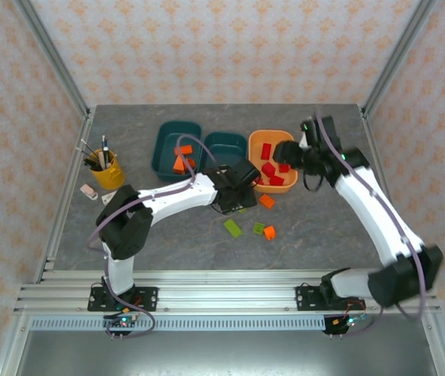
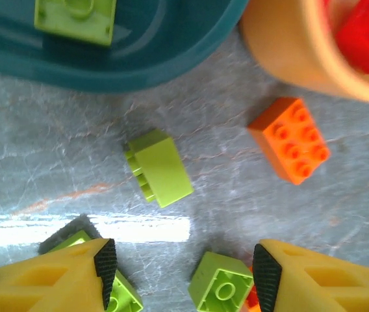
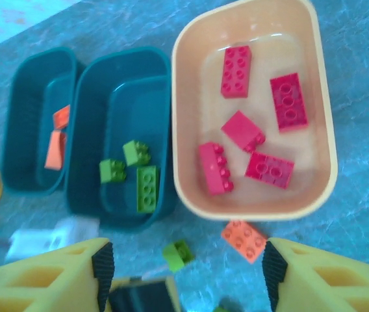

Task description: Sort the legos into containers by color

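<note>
**Both grippers open over a half-sorted table**

Three containers stand in a row toward the 12 o'clock side of the grey table (image 1: 316, 227). They are the left teal tub (image 3: 32, 97), the middle teal tub (image 3: 132, 110) and the orange tub (image 3: 266, 62).

The orange tub holds five red bricks (image 3: 236, 63). The middle teal tub holds three lime bricks (image 3: 147, 188). The left teal tub holds orange bricks (image 3: 56, 146) (their number is hard to tell).

The right gripper (image 3: 188, 270) hangs above the tubs with its jaws wide apart and nothing between them. The left gripper (image 2: 184, 270) is over the bare table at 6 o'clock of the middle teal tub. Its jaws stand apart and grip nothing.

A small lime brick (image 2: 158, 168) lies on the table just under the left gripper, at its 6 o'clock edge. A loose orange brick (image 2: 290, 140) lies at 2 o'clock of this brick, just beside the orange tub.

Nearer the arm bases, at 6 o'clock of the left gripper, two loose lime bricks (image 1: 232, 228) and a small orange brick (image 1: 269, 233) lie close together.
</note>
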